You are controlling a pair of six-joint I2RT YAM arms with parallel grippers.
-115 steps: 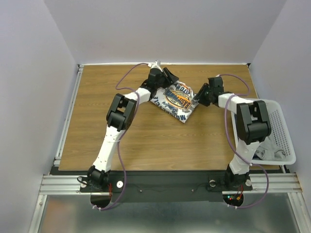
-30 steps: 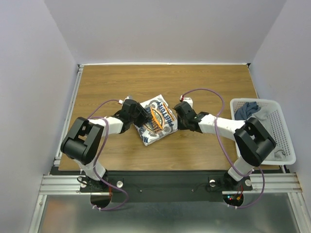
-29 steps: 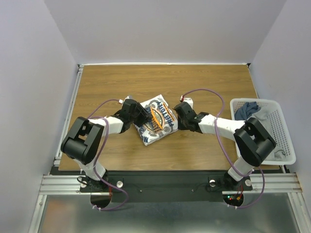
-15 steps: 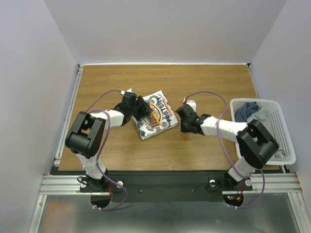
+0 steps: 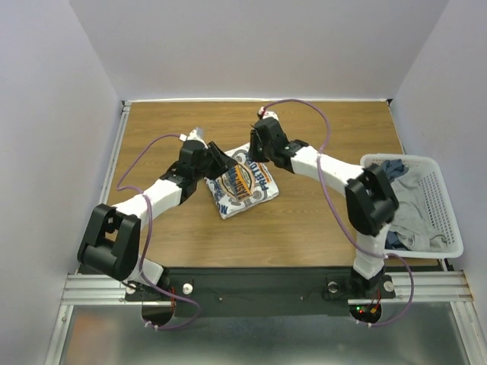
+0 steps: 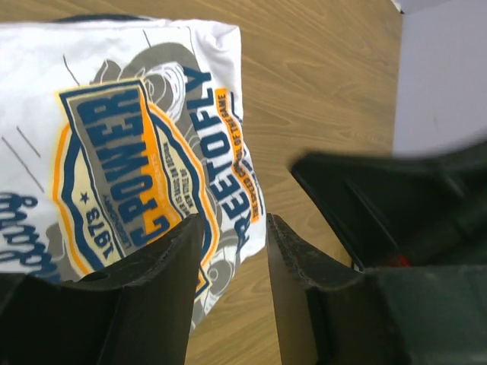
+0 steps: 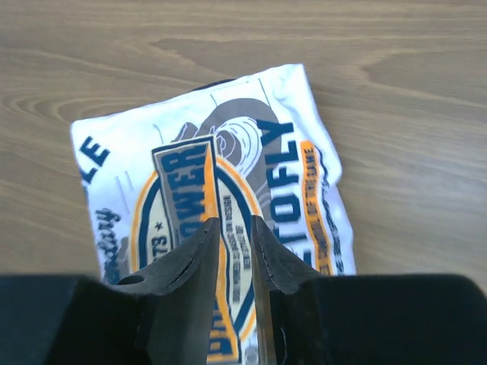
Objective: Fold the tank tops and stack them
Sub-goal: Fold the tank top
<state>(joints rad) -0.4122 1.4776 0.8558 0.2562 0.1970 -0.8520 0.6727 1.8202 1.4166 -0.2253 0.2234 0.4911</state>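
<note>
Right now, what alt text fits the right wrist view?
A folded white tank top with a blue and orange print lies on the wooden table. The right gripper hangs over it, jaws slightly apart, nothing between them.

White links, black joints, purple cables (image 5: 297,101): left arm (image 5: 152,199), right arm (image 5: 306,158).

Folded tank top (image 5: 242,187) lies flat on the table (image 5: 327,228), centre of the top view. Left gripper (image 5: 218,162) is at its upper-left edge, right gripper (image 5: 262,152) at its upper edge, the two near each other. Basket (image 5: 450,232) stands at the right edge of the table, well apart from the fold, with other tops (image 5: 403,209) heaped in it.
</note>
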